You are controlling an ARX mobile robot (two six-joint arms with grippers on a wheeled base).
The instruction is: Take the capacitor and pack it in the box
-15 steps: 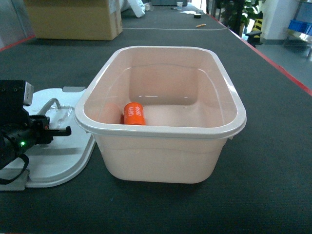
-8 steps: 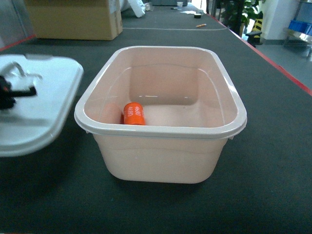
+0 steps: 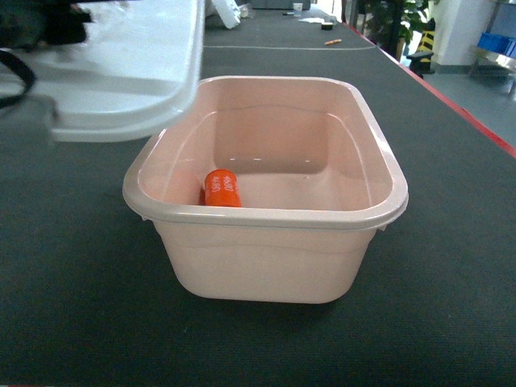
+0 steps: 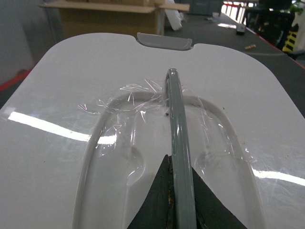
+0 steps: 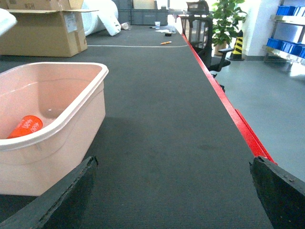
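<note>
The pale pink box [image 3: 266, 258] stands open in the middle of the dark table, with an orange capacitor [image 3: 221, 188] lying on its floor near the front left wall. The right wrist view shows the box [image 5: 71, 119] and the capacitor [image 5: 26, 126] at its left edge. The white lid [image 3: 133, 72] hangs in the air above and to the left of the box. My left gripper [image 4: 178, 191] is shut on the lid's grey handle [image 4: 177, 124]. My right gripper [image 5: 174, 191] is open over bare table to the right of the box, out of the head view.
A brown cardboard carton [image 5: 40, 28] stands at the far left of the table. The table's red edge [image 5: 224, 102] runs along the right side. Blue bins [image 3: 496, 42] sit on a shelf beyond it, near a potted plant [image 5: 226, 19].
My left gripper has lifted the lid off the table at the left and carried it up and rightward, so its edge now reaches over the box's far left corner.
</note>
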